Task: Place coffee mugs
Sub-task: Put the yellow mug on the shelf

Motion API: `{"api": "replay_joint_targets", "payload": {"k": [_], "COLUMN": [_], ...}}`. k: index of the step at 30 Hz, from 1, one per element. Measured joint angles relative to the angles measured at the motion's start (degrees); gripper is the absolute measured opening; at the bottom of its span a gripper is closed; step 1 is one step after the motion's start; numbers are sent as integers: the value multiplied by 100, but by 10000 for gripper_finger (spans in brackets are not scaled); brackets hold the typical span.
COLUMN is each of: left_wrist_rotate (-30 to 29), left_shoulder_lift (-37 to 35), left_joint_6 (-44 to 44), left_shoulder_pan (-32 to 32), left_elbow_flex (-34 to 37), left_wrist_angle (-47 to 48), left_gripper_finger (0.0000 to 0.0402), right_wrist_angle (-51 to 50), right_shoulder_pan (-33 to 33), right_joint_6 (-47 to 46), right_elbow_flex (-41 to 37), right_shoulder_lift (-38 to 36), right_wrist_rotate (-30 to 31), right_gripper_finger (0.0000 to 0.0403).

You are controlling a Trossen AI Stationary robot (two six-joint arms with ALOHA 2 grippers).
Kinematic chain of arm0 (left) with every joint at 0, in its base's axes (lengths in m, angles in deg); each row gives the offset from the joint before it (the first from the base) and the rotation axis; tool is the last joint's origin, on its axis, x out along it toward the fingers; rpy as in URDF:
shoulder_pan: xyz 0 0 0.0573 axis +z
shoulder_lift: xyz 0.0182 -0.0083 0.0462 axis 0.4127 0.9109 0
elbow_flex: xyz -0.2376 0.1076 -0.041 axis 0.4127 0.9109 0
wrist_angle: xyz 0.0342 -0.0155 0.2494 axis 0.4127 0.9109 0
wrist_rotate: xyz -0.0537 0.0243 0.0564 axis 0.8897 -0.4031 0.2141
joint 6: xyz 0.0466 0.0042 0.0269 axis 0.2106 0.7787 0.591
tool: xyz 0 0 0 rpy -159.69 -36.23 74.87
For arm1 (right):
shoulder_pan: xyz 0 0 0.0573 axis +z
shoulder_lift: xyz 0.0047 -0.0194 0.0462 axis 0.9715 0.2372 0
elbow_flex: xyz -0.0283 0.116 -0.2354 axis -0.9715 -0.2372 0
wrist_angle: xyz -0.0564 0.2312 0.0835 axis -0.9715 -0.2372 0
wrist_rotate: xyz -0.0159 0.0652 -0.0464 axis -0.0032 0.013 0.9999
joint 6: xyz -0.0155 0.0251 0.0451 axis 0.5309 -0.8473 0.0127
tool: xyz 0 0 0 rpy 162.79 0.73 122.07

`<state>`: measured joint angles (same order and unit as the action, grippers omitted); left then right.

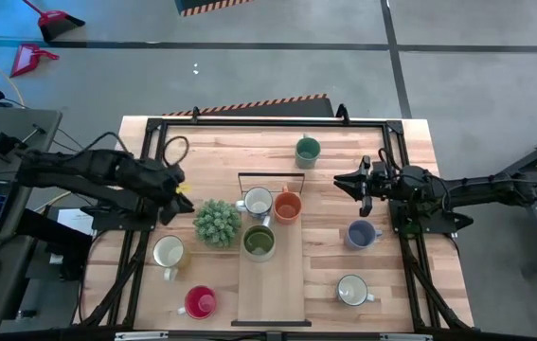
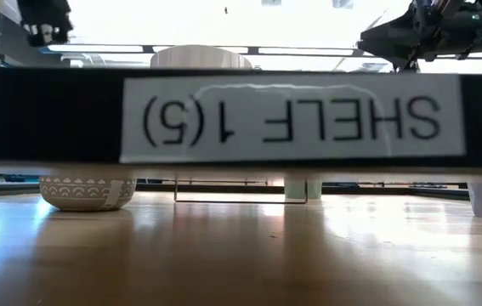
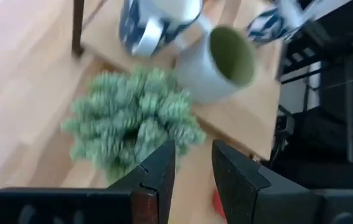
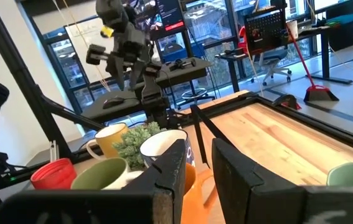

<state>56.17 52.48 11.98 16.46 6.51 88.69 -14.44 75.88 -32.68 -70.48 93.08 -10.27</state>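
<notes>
Patterned mug (image 1: pixel 257 202) upright, handle pointing left.

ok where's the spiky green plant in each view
High view: the plant sits left of centre, beside the shelf board.
Low view: only its pot shows, at left under the shelf edge.
Left wrist view: just beyond that arm's fingers.
Right wrist view: behind the mugs.
Shared landmark: the olive green mug next to it.

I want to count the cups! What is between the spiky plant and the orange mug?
In the high view, the patterned white-grey mug sits between the spiky plant and the orange mug, on the wooden board.
</notes>
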Motion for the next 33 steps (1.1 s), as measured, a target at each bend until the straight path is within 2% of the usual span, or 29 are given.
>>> {"api": "replay_joint_targets", "payload": {"k": [7, 15, 25, 33], "left_wrist_rotate": [61, 148, 207, 201], "left_shoulder_lift": [586, 961, 1479, 2064], "left_joint_6": [-1052, -2145, -3670, -4262], "left_shoulder_pan": [-464, -1119, -2022, -2272], "left_elbow_flex": [2, 2, 2, 2], "left_wrist_angle": [1066, 1275, 1051, 287], "left_gripper_finger": [94, 94, 94, 94], "right_wrist_angle": [-5, -40, -216, -270], "right_shoulder_pan": [0, 0, 0, 2], "right_joint_6": [129, 121, 138, 177], "right_elbow_flex": [0, 0, 2, 2], "right_shoulder_lift": [0, -2, 0, -2], "right_wrist_rotate": [-85, -264, -273, -273], "right_gripper_finger": [67, 67, 67, 67]}}
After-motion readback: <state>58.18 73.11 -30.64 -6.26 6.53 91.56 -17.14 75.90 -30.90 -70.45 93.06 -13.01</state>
